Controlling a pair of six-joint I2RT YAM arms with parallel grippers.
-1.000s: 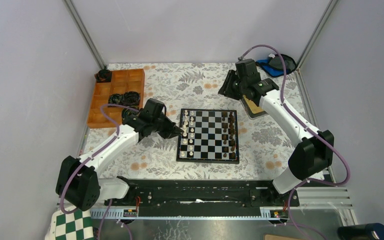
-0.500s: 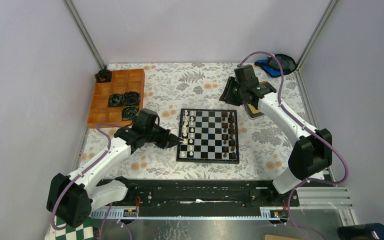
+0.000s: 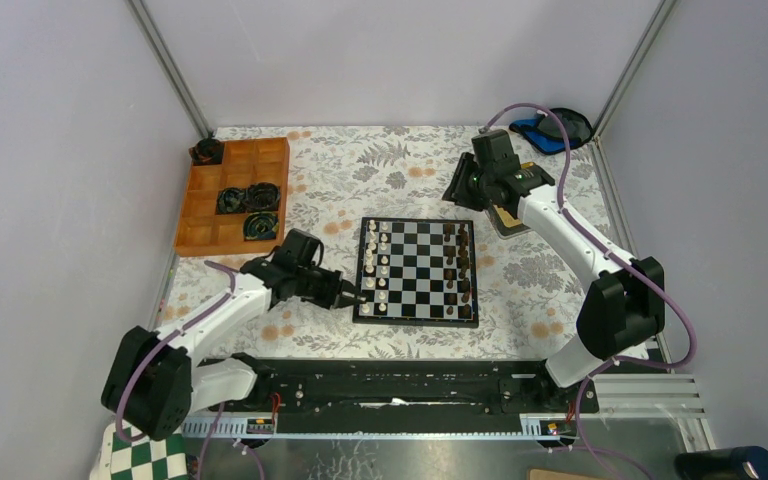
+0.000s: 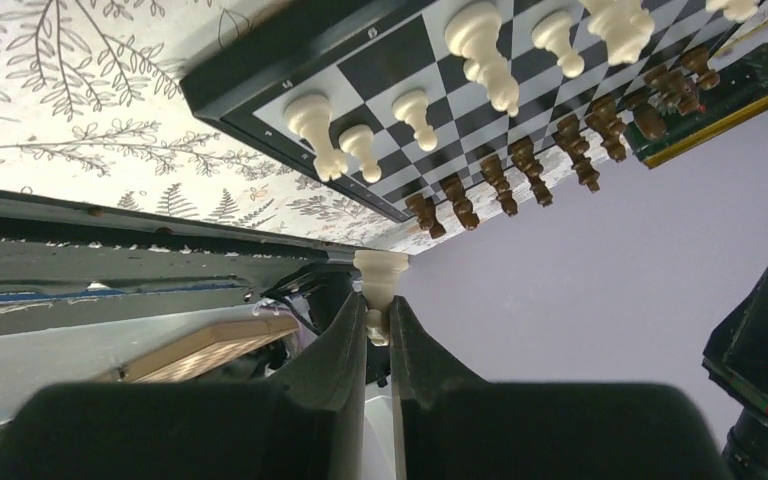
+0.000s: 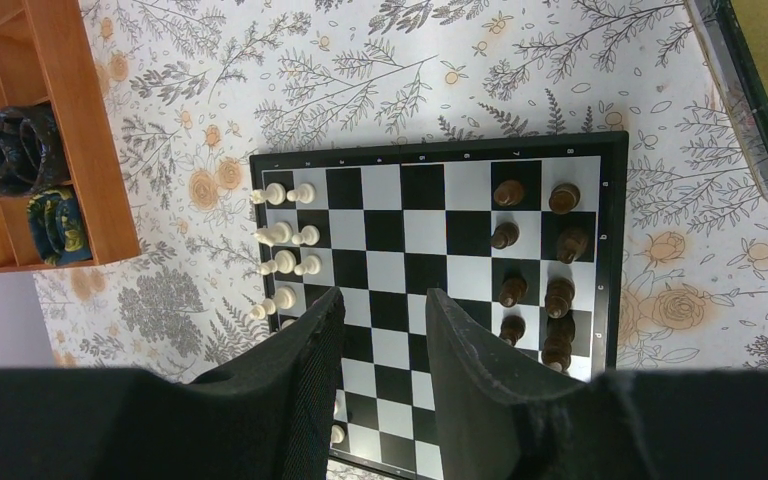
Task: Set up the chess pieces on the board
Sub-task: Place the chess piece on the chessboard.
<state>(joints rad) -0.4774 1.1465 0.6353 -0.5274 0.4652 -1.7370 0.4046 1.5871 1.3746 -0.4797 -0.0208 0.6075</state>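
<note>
Left gripper (image 4: 378, 320): clamped on a cream chess piece (image 4: 381, 275), beside the board (image 4: 260, 70) corner.
Right gripper (image 5: 384, 312): fingers apart, holding nothing.

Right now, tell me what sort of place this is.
Probably a robotics test cell: two white robot arms bolted to a black rail, plain lilac walls around a floral-cloth table, a black-framed chessboard staged on it.

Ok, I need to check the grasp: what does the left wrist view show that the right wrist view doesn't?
Only the left wrist: the left gripper shut on a cream chess piece near a corner of the board. Only the right wrist: the right gripper, open and empty above the board, and the orange tray. Both: the board's cream pieces and brown pieces.
</note>
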